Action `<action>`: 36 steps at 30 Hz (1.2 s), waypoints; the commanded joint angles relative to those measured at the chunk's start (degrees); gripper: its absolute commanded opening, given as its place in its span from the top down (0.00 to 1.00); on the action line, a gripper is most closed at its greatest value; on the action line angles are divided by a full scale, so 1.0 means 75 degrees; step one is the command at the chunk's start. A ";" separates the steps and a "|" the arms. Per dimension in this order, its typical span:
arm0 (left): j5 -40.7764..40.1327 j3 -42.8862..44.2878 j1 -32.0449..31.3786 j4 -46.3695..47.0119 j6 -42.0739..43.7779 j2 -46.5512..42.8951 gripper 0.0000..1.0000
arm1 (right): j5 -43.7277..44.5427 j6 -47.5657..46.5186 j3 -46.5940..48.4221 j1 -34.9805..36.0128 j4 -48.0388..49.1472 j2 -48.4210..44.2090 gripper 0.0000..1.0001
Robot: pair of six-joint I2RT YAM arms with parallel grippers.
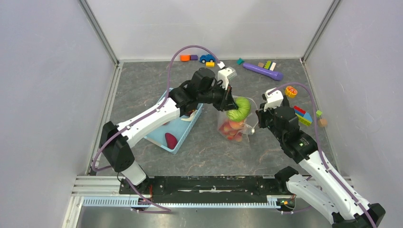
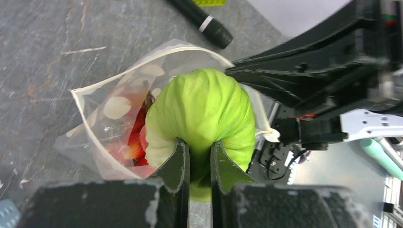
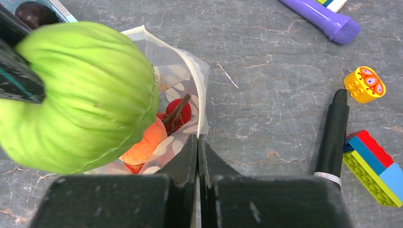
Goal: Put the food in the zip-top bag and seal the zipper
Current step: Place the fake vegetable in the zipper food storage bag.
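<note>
My left gripper (image 2: 199, 145) is shut on a green leafy toy vegetable (image 2: 202, 111) and holds it over the open mouth of the clear dotted zip-top bag (image 2: 102, 114); the vegetable also shows from above (image 1: 239, 109). Red and orange food (image 3: 147, 140) lies inside the bag. My right gripper (image 3: 197, 140) is shut on the bag's rim (image 3: 202, 95) and holds the bag (image 1: 233, 128) open at its right edge. The zipper strip runs along the rim; a small white tab (image 2: 272, 135) shows at the right. A dark maroon piece (image 1: 170, 139) lies in the basket.
A light blue basket (image 1: 183, 135) stands left of the bag under my left arm. A purple toy microphone, a toy car (image 1: 206, 58) and blocks lie along the back. Coloured blocks (image 3: 373, 166) and a yellow block (image 3: 364, 84) lie right of the bag, beside a black marker (image 3: 332, 133).
</note>
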 commanded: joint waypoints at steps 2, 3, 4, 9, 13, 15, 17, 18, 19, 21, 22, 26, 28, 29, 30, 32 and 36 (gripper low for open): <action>-0.0557 0.0670 -0.0077 -0.0626 0.0656 0.0264 0.98 | -0.0138 -0.0067 0.0180 -0.0031 0.0512 -0.0008 1.00; -0.0536 0.0738 -0.0131 -0.0745 0.0801 0.0325 0.98 | -0.0204 -0.0066 0.0185 -0.0025 0.0555 0.0004 1.00; -0.0605 0.0817 -0.0215 -0.0910 0.0968 0.0413 0.98 | -0.0270 -0.0078 0.0191 -0.0024 0.0583 0.0015 1.00; -0.1186 0.1855 -0.0564 -0.2116 0.1346 0.1193 0.98 | -0.0804 -0.0174 0.0126 -0.0025 0.0874 -0.0065 1.00; -0.1699 0.2852 -0.0715 -0.2918 0.1297 0.1846 0.98 | -0.1354 -0.0250 0.0054 -0.0025 0.1124 -0.0233 1.00; -0.1891 0.3129 -0.0807 -0.3021 0.1279 0.2031 0.98 | -0.1406 -0.0213 0.0016 -0.0028 0.1215 -0.0317 1.00; -0.2117 0.3200 -0.0884 -0.3026 0.1195 0.2132 0.98 | -0.1339 -0.0192 0.0027 -0.0026 0.1221 -0.0382 1.00; -0.2266 0.3202 -0.0921 -0.3035 0.1135 0.2159 0.98 | -0.1279 -0.0158 0.0028 -0.0025 0.1221 -0.0421 1.00; -0.2428 0.3180 -0.0940 -0.3033 0.1066 0.2178 0.98 | -0.1231 -0.0109 0.0029 -0.0026 0.1220 -0.0448 1.00; -0.2823 0.3122 -0.0981 -0.3024 0.0821 0.2236 0.98 | -0.1144 0.0010 0.0016 -0.0025 0.1220 -0.0518 1.00; -0.3044 0.3081 -0.0995 -0.3012 0.0662 0.2263 0.98 | -0.1109 0.0050 0.0005 -0.0024 0.1214 -0.0557 1.00; -0.3765 0.2862 -0.1010 -0.2999 0.0050 0.2425 0.98 | -0.1106 0.0189 -0.0123 -0.0025 0.1380 -0.0753 1.00; -0.4281 0.2747 -0.1028 -0.3005 -0.0254 0.2457 0.98 | -0.1135 0.0217 -0.0126 -0.0027 0.1396 -0.0801 1.00; -0.4608 0.2685 -0.1031 -0.3010 -0.0405 0.2451 0.98 | -0.1163 0.0231 -0.0125 -0.0024 0.1396 -0.0821 1.00; -0.4860 0.2645 -0.1031 -0.3008 -0.0532 0.2443 0.98 | -0.1184 0.0242 -0.0125 -0.0030 0.1396 -0.0828 1.00; -0.5638 0.2596 -0.1026 -0.3059 -0.0756 0.2413 0.98 | -0.1182 0.0261 -0.0125 -0.0026 0.1372 -0.0873 1.00; -0.6533 0.2616 -0.1030 -0.3233 -0.0872 0.2453 0.98 | -0.1084 0.0263 -0.0145 -0.0025 0.1327 -0.0972 1.00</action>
